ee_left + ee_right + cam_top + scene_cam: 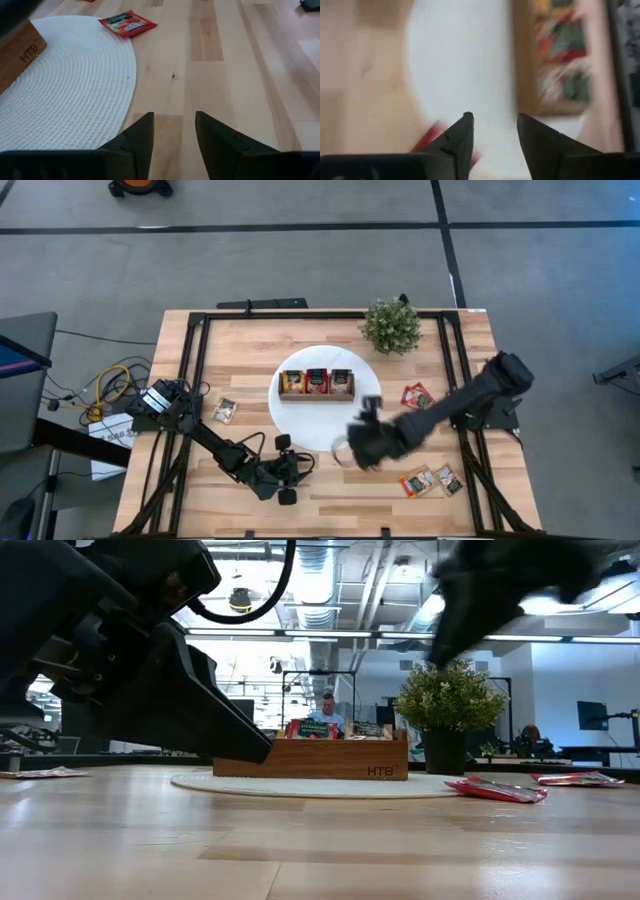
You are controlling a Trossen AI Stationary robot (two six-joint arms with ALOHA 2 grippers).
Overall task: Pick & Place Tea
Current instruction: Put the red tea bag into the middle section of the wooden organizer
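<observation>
Remaining loose are tea sachets (432, 479) at left and right; wooden box (316, 383) is part-filled, right gripper (362, 442) open, empty.

Two dark fingers of the left gripper (174, 135) parted, nothing between them, over bare light wooden table (225, 75). Beside them, edge of a white woven round mat (65, 95). On the mat, corner of a brown wooden box (20, 52) marked HTB. Farther off, a red tea sachet (128, 24) lying flat, overlapping the mat's rim.
</observation>
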